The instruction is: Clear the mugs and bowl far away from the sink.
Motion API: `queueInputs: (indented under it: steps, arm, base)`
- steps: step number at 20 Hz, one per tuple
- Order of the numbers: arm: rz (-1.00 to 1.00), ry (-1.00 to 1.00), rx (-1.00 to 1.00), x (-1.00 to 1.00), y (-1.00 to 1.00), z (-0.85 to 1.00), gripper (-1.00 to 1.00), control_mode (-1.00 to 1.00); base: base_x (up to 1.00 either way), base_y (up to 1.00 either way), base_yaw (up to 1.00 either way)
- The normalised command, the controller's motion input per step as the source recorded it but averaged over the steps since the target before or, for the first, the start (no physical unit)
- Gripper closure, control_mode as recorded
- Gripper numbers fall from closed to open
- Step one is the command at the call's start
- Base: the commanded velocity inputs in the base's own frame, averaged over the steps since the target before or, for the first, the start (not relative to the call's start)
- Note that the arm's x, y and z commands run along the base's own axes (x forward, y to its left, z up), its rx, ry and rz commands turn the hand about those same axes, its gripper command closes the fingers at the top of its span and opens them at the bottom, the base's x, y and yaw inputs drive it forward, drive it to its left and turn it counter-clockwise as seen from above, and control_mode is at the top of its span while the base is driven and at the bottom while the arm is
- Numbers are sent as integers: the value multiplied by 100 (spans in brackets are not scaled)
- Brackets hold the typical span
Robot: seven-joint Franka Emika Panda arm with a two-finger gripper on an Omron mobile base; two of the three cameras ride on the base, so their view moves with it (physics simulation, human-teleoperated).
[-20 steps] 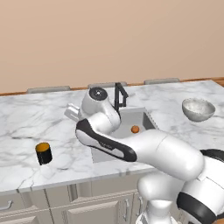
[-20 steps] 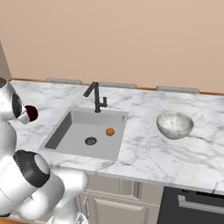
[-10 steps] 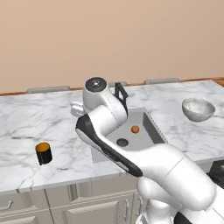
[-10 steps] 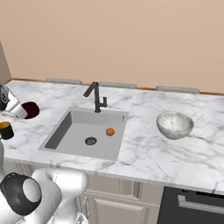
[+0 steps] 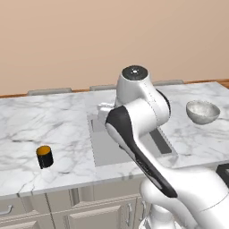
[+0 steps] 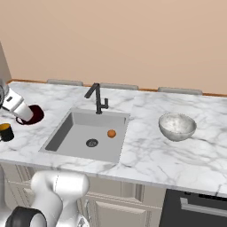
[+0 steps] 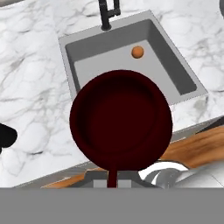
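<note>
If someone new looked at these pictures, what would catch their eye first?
Probably the dark red mug, held up in the shut gripper left of the sink. Next, the small orange ball in the basin, and the marbled bowl on the counter to its right.

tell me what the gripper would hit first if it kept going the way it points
The dark red round mug it already holds sits right ahead; past it probably the white marble counter beside the grey sink, though depth is unclear.

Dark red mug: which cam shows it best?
Hand view: the dark red mug fills the centre, rim and inside plain. Right base view shows it small at the left edge, partly behind the arm.
</note>
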Motion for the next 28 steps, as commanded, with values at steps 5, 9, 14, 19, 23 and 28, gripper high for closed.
queueInputs:
  steps: [5, 9, 14, 19, 23, 28]
  arm:
    - [12, 0, 0, -21, -56, 1, 100, -100]
    - [9, -12, 0, 1, -52, 0, 100, -100]
    - [5, -18, 0, -8, -21, 1, 100, -100]
    - [-1, -3, 0, -7, 0, 0, 100, -100]
    - [0, 0, 1, -6, 0, 0, 100, -100]
    - [0, 0, 2, 0, 0, 0, 100, 100]
  base:
    - [0, 0, 0]
    - [0, 0, 0]
    - [0, 0, 0]
    - [0, 0, 0]
    - [0, 0, 0]
    - [0, 0, 0]
